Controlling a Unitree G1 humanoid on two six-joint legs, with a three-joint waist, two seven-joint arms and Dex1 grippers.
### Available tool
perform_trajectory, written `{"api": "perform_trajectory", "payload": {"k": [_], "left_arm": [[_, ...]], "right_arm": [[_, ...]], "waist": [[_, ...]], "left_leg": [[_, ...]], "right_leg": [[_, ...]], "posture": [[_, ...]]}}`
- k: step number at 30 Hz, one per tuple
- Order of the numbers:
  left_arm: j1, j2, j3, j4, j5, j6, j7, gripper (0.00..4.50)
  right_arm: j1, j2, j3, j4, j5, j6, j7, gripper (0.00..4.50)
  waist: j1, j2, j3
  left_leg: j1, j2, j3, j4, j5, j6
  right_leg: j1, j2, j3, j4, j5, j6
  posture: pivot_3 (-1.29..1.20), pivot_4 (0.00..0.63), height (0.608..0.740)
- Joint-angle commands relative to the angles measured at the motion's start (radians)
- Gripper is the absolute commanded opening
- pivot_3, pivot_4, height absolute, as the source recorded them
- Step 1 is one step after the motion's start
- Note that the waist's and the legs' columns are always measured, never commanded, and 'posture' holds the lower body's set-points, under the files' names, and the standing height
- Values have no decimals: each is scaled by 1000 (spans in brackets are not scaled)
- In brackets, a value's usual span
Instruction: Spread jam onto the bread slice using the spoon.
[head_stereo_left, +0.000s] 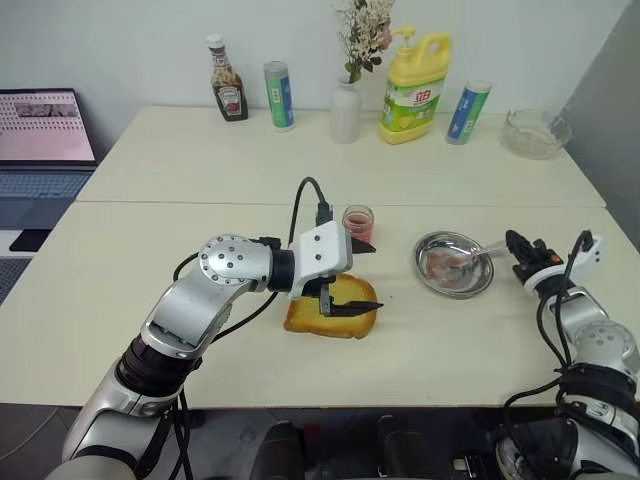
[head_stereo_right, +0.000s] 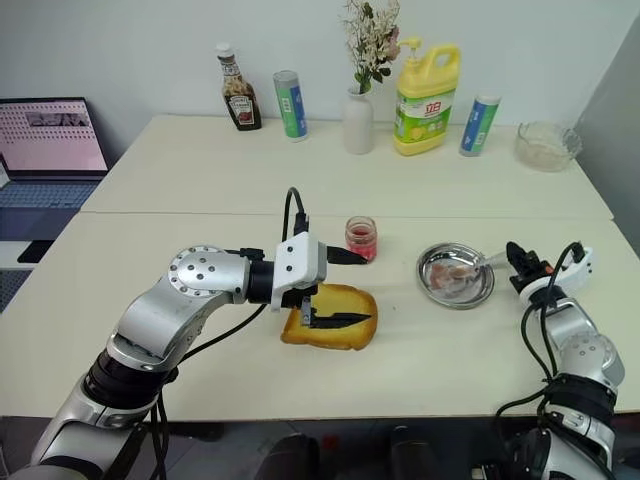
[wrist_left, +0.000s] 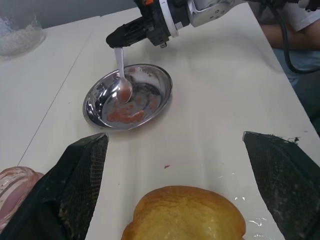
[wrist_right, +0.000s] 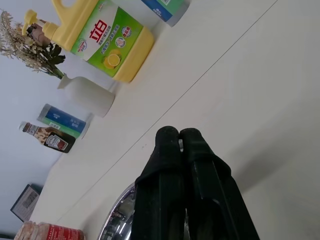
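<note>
Right claw (wrist_left: 114, 40) clamped on the spoon (wrist_left: 122, 75) handle; left claw (head_stereo_left: 358, 277) gapes wide over the bread slice (head_stereo_left: 332, 312).

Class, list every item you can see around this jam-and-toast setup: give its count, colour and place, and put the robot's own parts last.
bread slice: 1, golden with brown crust, near table centre
jam jar: 1, clear glass with red-pink jam, just behind the bread
steel dish: 1, silver, jam-smeared, right of bread
spoon: 1, silver, bowl in dish
ketchup bottle: 1, brown-red, far left
tubes: 2, blue-green, far edge
vase: 1, white, dried flowers
detergent bottle: 1, yellow
glass bowl: 1, clear, far right
laptop: 1, left side
left end effector: open, over bread
right end effector: shut on spoon
</note>
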Motion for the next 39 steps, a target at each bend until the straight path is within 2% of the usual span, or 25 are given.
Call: {"api": "perform_trajectory", "payload": {"k": [1, 6, 9, 13, 20, 24, 39], "left_arm": [[15, 30, 78, -3, -4, -1, 24, 4500], [79, 97, 198, -13, -30, 56, 63, 4500], [116, 136, 253, -20, -38, 83, 78, 4500], [126, 166, 308, 12, -17, 113, 129, 4500], [116, 161, 320, 25, -30, 150, 170, 4500], [126, 163, 331, 8, -44, 170, 182, 4500], [111, 136, 297, -3, -39, 171, 199, 4500]], "right_arm": [[6, -21, -8, -143, 61, 38, 15, 21], [19, -52, 48, -440, 127, 121, -12, 21], [-15, -64, 79, -550, 172, 152, -54, 21], [-165, -40, 215, -625, 156, 156, -103, 21], [-360, 14, 501, -506, -152, 8, -59, 21], [-387, 11, 621, -424, -327, -115, 21, 21], [-370, 57, 709, -247, -579, -334, 171, 21]], "waist": [[0, 2, 1], [-10, 7, 4], [-11, 7, 4], [-15, 7, 5], [-16, 6, 4], [-7, 6, 4], [0, 6, 4]], "left_leg": [[0, 0, 0, 0, 0, 0], [-1, 1, -1, -1, 0, 0], [-1, 1, -1, -1, 0, 0], [-1, 1, -1, 0, 0, 0], [-3, 1, -2, 0, 0, 0], [-10, 1, -1, 0, 0, 0], [-10, 1, -1, 0, 0, 0]], "right_leg": [[0, 0, 0, 0, 0, 0], [-1, 1, 0, 0, -1, 1], [-1, 1, 0, 0, -2, 3], [-1, 1, 0, 0, -2, 3], [-3, 1, -1, 0, 0, 1], [-9, 0, -2, 0, 1, -1], [-10, -1, -2, 1, 1, -1]], "posture": [[0, 150, 740], [0, 150, 740], [0, 150, 740], [0, 150, 740], [0, 150, 740], [0, 150, 740], [0, 150, 740]]}}
